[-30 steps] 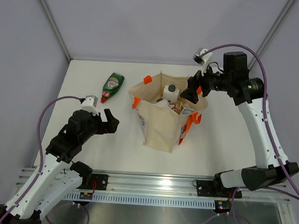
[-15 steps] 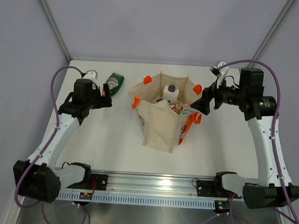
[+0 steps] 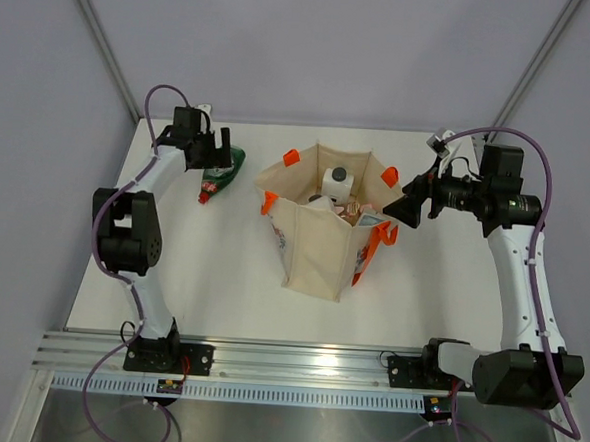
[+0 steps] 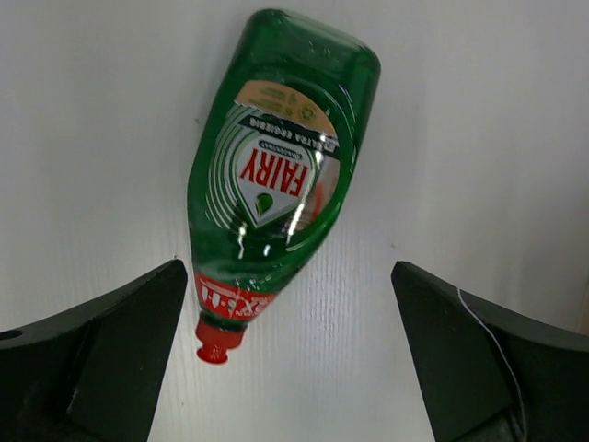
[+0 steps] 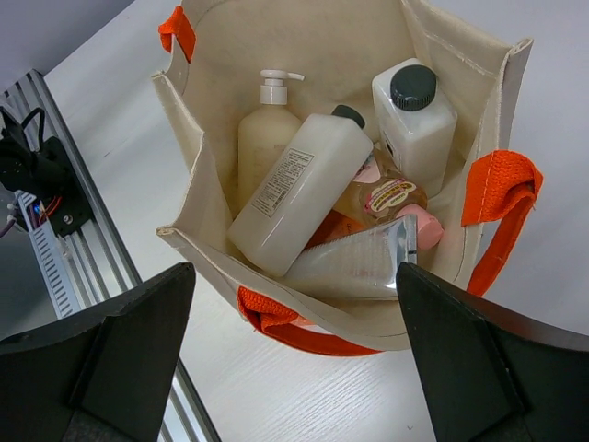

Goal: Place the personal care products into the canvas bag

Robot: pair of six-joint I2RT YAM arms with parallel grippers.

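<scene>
The left end effector [image 4: 287, 276] hovers above the green red-capped bottle [image 4: 276, 175], jaws fully spread and empty, one finger on each side of the cap end. This alignment does not yet suit a straight descent and a grasp across the body. The bottle lies flat near the far-left corner of the white tabletop [image 3: 221, 287], cap toward the near edge, well apart from the canvas bag [image 3: 318, 252] at the centre. The right end effector [image 3: 408, 200], also spread and empty, stands just beside the bag's right side, probably to keep the opening clear. The cream pump bottle [image 5: 267, 129] and white tube [image 5: 354, 262] lie inside with other containers. Grey panels enclose the tabletop. An aluminium rail [image 3: 296, 361] runs along its near edge.
</scene>
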